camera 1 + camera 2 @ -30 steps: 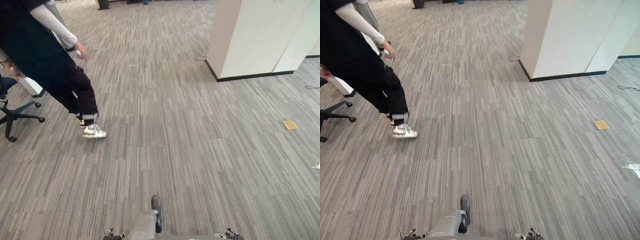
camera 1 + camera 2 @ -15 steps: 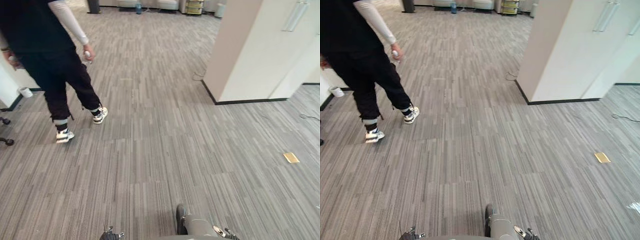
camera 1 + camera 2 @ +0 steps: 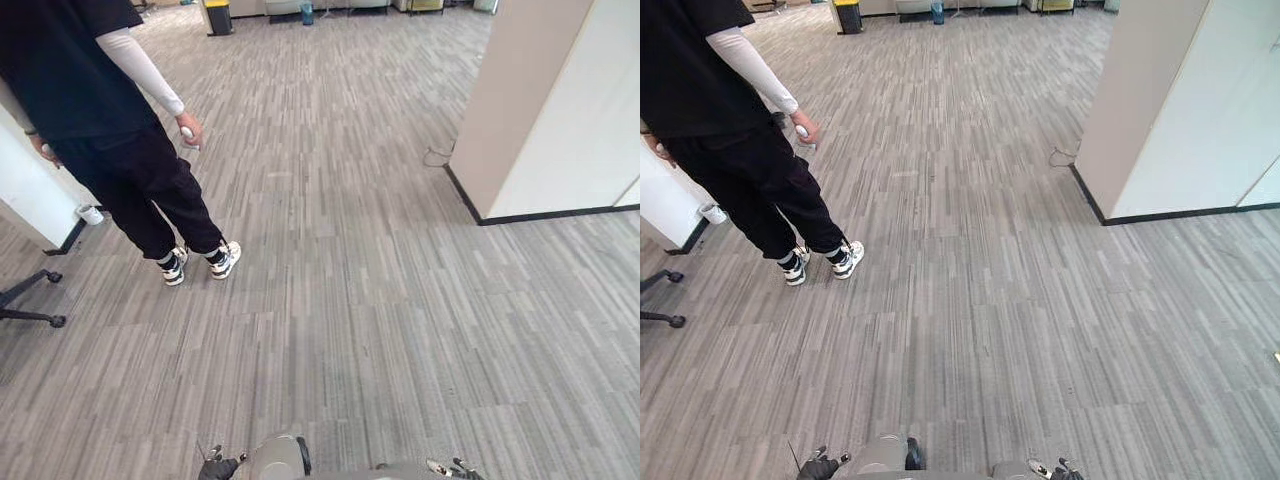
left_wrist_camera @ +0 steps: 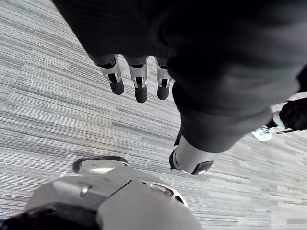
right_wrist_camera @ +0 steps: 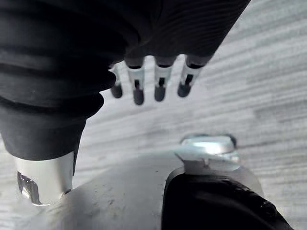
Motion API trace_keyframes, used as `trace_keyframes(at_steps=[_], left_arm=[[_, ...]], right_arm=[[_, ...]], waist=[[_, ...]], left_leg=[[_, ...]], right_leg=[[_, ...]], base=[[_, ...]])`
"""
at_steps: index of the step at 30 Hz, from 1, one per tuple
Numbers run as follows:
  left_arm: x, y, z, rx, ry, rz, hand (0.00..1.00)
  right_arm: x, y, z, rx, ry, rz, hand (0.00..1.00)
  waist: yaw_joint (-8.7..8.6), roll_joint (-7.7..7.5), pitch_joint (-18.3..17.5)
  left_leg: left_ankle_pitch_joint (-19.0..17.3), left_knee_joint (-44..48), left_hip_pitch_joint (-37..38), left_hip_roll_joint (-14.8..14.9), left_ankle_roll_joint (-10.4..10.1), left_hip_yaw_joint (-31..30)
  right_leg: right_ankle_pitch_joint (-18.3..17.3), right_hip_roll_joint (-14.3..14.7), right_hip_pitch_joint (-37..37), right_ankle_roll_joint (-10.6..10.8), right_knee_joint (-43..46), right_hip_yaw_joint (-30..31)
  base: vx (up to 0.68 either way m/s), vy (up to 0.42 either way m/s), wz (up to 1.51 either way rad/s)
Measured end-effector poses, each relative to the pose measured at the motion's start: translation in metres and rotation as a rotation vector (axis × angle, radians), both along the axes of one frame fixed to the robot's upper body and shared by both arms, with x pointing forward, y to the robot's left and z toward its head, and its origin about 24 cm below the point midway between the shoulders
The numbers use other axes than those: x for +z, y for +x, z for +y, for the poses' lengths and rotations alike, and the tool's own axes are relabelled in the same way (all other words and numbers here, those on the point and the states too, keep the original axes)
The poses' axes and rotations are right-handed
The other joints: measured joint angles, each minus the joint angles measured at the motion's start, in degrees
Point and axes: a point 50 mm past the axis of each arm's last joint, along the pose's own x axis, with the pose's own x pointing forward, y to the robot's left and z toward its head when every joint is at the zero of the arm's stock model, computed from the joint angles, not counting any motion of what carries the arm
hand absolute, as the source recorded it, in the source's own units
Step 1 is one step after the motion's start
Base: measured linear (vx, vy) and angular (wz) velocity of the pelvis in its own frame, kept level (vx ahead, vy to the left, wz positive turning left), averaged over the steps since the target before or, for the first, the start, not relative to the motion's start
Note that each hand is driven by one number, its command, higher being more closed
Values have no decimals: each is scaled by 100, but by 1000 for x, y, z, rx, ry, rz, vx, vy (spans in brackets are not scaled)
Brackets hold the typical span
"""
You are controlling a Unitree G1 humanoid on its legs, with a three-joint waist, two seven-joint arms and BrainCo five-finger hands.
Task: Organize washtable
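My left hand (image 4: pixel 139 84) hangs beside my body over grey striped carpet (image 4: pixel 53 110). Its fingers are straight and its thumb (image 4: pixel 192 160) stands apart, with nothing held. My right hand (image 5: pixel 158 79) hangs the same way above the carpet (image 5: pixel 268 72), fingers relaxed and straight, thumb (image 5: pixel 43 175) apart, holding nothing. In the left eye view the carpet floor (image 3: pixel 380 300) stretches ahead of me.
A person (image 3: pixel 110 120) in black with white sleeves stands at the left, a small controller in one hand. A white pillar (image 3: pixel 560 110) with a dark skirting rises at the right. An office chair base (image 3: pixel 30 300) and a white wall corner (image 3: pixel 30 195) are at the far left.
The camera has moved, so the pillar now sits further right and the small yellow floor plate has left the view. The person has stepped and now stands with feet together.
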Motion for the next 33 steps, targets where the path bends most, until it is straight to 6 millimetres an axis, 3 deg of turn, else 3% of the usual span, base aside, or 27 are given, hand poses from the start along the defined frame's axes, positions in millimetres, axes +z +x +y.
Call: trace_keyframes(at_steps=[1, 3, 5, 6, 15, 21, 23, 33], left_arm=[[0, 1, 3, -5, 6, 3, 0], [2, 1, 15, -25, 39, 6, 0], [3, 1, 19, -42, 52, 11, 0], [0, 6, 17, -182, 65, 46, 0], [0, 6, 17, -172, 64, 46, 0], [1, 5, 20, -137, 67, 35, 0], [1, 6, 21, -133, 69, 25, 0], [2, 7, 21, -132, 72, 23, 0]], right_arm=[[-1, 1, 3, -3, 5, 1, 0], [-3, -1, 12, -26, 27, 4, 0], [-5, -3, 16, -38, 33, 13, 0], [-7, 5, 15, -41, 39, 30, 0], [-7, 5, 15, -40, 39, 30, 0], [-8, 8, 20, -8, 27, 32, 0], [-8, 8, 21, -10, 21, 35, 0], [-8, 10, 22, 24, 14, 41, 0]], waist=[[-16, -24, -22], [-53, -371, -83], [-36, -465, -143], [-132, -456, 43], [-128, -459, 41], [-76, -552, 39], [7, -567, 30], [9, -563, 21]], left_leg=[[-78, -187, 113, -71, 10, 17], [49, -777, 324, -453, 91, 79], [104, -1065, 391, -633, 158, 144], [448, -2114, 1021, -928, 187, 165], [451, -2106, 1042, -930, 190, 123], [450, -1953, 1095, -921, 189, 34], [450, -1913, 1092, -905, 189, 22], [423, -1976, 909, -941, 153, -311]], right_leg=[[-57, -38, 1, 58, 52, 20], [-131, -343, -6, 177, -40, 26], [-119, -491, 0, 206, -192, 44], [-32, -590, 317, 347, -689, 102], [6, -591, 412, 348, -790, 74], [89, -605, 624, 341, -914, 11], [114, -599, 624, 338, -936, 15], [167, -631, 448, 407, -919, -79]], base=[[282, 237, 2], [238, 187, 16], [129, 103, 8], [36, 26, 1], [0, 0, 2], [-7, -8, 2], [-61, -21, -5], [-73, 17, 6]])
